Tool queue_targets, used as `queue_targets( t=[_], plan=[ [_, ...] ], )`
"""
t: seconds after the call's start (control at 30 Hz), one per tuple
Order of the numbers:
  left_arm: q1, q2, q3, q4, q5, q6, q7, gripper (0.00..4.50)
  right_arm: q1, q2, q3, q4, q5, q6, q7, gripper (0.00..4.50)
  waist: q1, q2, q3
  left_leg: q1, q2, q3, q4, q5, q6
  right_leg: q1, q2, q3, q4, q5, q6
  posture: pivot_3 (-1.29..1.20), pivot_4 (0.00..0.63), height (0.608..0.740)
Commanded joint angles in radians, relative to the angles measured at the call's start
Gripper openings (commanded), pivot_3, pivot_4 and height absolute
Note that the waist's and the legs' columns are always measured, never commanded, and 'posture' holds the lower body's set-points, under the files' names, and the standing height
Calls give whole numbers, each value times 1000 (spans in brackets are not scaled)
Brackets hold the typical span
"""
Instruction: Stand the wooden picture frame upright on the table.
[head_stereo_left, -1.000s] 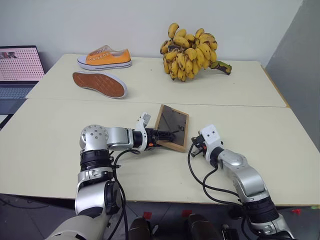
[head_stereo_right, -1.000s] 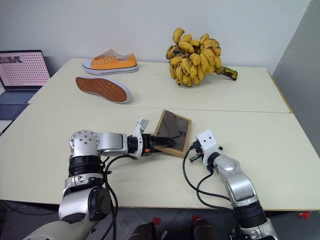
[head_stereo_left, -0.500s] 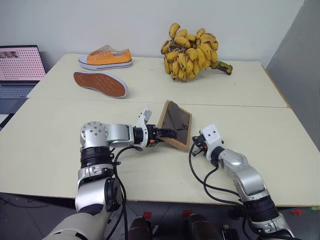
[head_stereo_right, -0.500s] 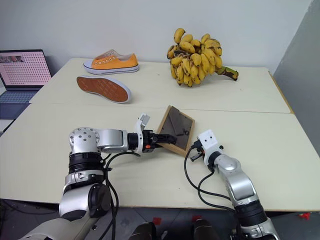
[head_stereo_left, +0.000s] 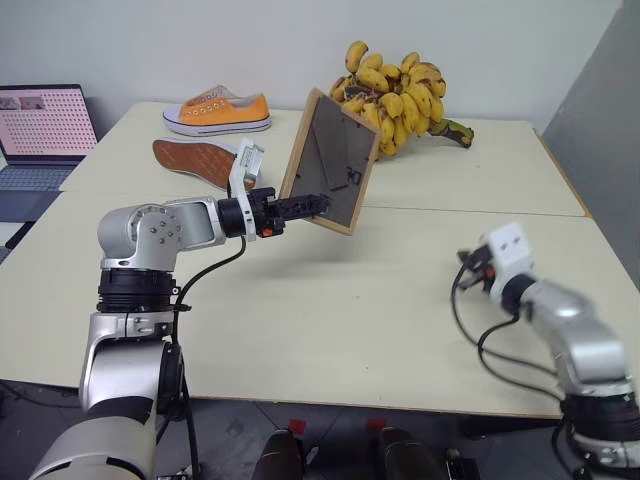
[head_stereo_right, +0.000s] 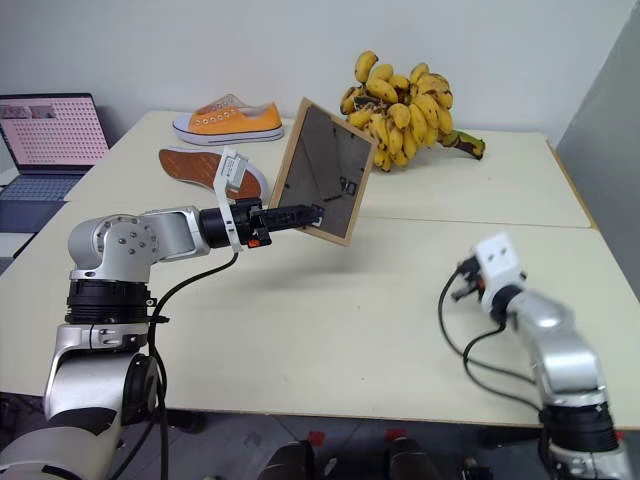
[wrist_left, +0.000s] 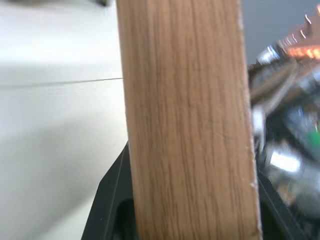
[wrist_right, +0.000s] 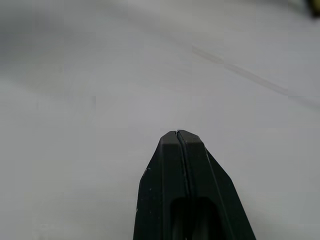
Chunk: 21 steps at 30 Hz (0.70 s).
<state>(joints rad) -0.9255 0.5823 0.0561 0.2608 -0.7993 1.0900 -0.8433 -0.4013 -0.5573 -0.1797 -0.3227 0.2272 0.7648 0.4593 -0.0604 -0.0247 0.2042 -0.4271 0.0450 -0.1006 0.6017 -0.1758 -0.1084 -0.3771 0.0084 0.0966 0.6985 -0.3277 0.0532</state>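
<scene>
Left eye view: the left tool (head_stereo_left: 312, 205) is clamped on the lower edge of the wooden picture frame (head_stereo_left: 330, 160), holding it in the air clear of the desk (head_stereo_left: 330, 300). The frame's dark backing faces the camera, and it leans with its top toward the robot's right. Straight beyond the tool a bunch of bananas (head_stereo_left: 400, 88) lies near the far edge of the desk. To the tool's left an overturned shoe (head_stereo_left: 200, 162) shows its brown sole, with an orange sneaker (head_stereo_left: 217, 112) farther off and a laptop (head_stereo_left: 45, 135) past the desk's left edge. The right arm is well apart on the tool's right, over bare desk, with wide open surface between the two arms. A straight seam crosses the desk just below and behind the raised frame.

Right eye view: the same layout. The black fingers (head_stereo_right: 295, 214) lie along the frame's lower rim. The picture side faces away and is hidden.

Left wrist view: a broad band of light wood grain runs up the middle, the frame's edge seen close. The black fingers (wrist_left: 112, 200) sit on either side of it at its base. Pale desk with the seam lies to one side. The other side is blurred and hard to make out.

Right wrist view: the right tool (wrist_right: 179, 136) has its fingers pressed together with nothing between them, above plain pale desk.
</scene>
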Motion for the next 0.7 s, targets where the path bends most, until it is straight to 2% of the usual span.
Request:
queue_targets(
  t=[0.03,0.1,0.2,0.3,0.43,0.7],
  plan=[
    [-35,11,-24,-43,39,-80,-89,1311,-219,13,-105,-175,191,190,-17,344,-3,0,0,0,0,0,-1,0,0,0,0,0,0,0,0,0,150,740],
    [-37,-5,-36,-47,50,-85,-100,1311,-365,71,-122,-231,287,307,-62,805,-4,0,0,0,1,0,-3,0,0,-2,1,0,0,0,0,0,150,740],
    [-38,-25,-51,-73,59,-89,-118,1311,-487,202,-164,-266,414,445,-144,1565,-2,0,0,-2,2,-2,-4,0,0,-4,1,-2,0,0,-1,0,150,740],
    [-53,-45,-56,-85,57,-82,-130,1311,-517,286,-166,-280,473,496,-199,2409,7,0,0,-7,1,-4,-4,0,0,-7,0,-4,-1,0,-2,0,150,740],
    [-83,-66,-52,-104,45,-67,-131,1311,-505,311,-115,-261,465,469,-230,3384,16,1,0,-11,-1,-3,-4,0,0,-11,-1,-3,0,0,-2,0,150,740],
    [-105,-81,-27,-161,13,-29,-124,1311,-458,281,-58,-194,442,386,-232,3384,4,1,0,-10,0,-2,-4,0,0,-11,-1,-3,2,0,-2,0,150,740]
  ],
)
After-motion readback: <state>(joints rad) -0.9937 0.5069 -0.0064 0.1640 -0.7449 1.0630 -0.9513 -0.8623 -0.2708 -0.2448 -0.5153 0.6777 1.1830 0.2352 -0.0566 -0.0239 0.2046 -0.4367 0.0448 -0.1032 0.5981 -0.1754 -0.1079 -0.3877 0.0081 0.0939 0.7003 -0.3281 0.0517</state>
